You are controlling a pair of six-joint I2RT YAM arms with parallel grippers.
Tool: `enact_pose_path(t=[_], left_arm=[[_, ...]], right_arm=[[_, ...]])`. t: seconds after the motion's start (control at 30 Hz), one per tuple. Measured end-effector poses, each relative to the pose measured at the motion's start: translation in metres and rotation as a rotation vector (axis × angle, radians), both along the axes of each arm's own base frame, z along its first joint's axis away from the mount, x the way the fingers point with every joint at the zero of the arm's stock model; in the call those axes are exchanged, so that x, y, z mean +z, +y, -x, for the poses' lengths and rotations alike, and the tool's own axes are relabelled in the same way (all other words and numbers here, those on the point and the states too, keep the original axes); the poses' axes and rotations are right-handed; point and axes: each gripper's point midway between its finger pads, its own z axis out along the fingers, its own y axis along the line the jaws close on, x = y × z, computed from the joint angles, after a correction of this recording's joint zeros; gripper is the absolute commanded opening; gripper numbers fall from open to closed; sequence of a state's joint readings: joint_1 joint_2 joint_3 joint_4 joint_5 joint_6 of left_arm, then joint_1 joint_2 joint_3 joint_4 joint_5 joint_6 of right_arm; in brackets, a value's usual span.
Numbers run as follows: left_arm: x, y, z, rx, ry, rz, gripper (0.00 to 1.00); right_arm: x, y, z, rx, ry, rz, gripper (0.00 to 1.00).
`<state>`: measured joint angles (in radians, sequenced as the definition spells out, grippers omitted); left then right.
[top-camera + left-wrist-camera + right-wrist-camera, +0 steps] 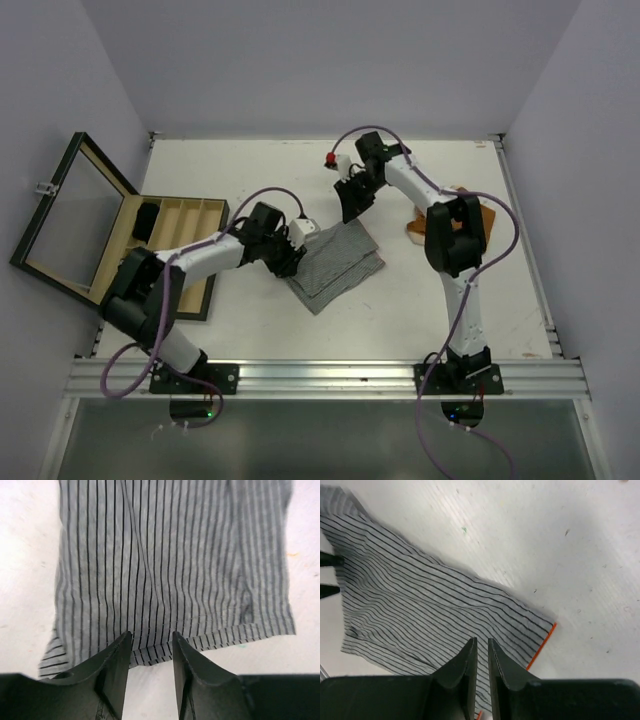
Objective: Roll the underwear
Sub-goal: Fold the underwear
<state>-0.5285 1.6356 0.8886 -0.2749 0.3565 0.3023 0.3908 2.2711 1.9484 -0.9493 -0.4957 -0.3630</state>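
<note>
The grey striped underwear (337, 263) lies flat in the middle of the table, one piece of it with an orange edge (541, 646). My left gripper (293, 258) is low at its left hem, open, the hem's edge (150, 647) lying between the fingertips (123, 642). My right gripper (352, 208) hovers over the cloth's far side (445, 605), its jaws a narrow gap apart with nothing pinched. The left gripper's tips (327, 575) show at the cloth's far end in the right wrist view. An orange-brown garment (478, 213) lies partly hidden behind the right arm.
A compartmented wooden box (175, 215) with its glass lid (65, 210) swung open stands at the left edge, a black item (147, 221) in one compartment. A small red fitting (330, 160) sits on my right gripper's wrist. White walls enclose the table.
</note>
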Motion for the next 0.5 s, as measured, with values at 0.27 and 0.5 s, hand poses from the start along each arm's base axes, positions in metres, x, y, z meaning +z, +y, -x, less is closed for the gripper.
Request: enact_pose_path(t=[0.27,0.5], left_arm=[[0.086,-0.032,-0.018,-0.068,-0.222,0.105,0.44],[0.078,-0.082,-0.025,-0.121,-0.231,0.065,0.48]], right_arm=[[0.076,-0.049,0.046,-0.211,-0.006,-0.155,0.18],[0.027,-0.096,0.092,-0.53,0.22,-0.185,0.06]])
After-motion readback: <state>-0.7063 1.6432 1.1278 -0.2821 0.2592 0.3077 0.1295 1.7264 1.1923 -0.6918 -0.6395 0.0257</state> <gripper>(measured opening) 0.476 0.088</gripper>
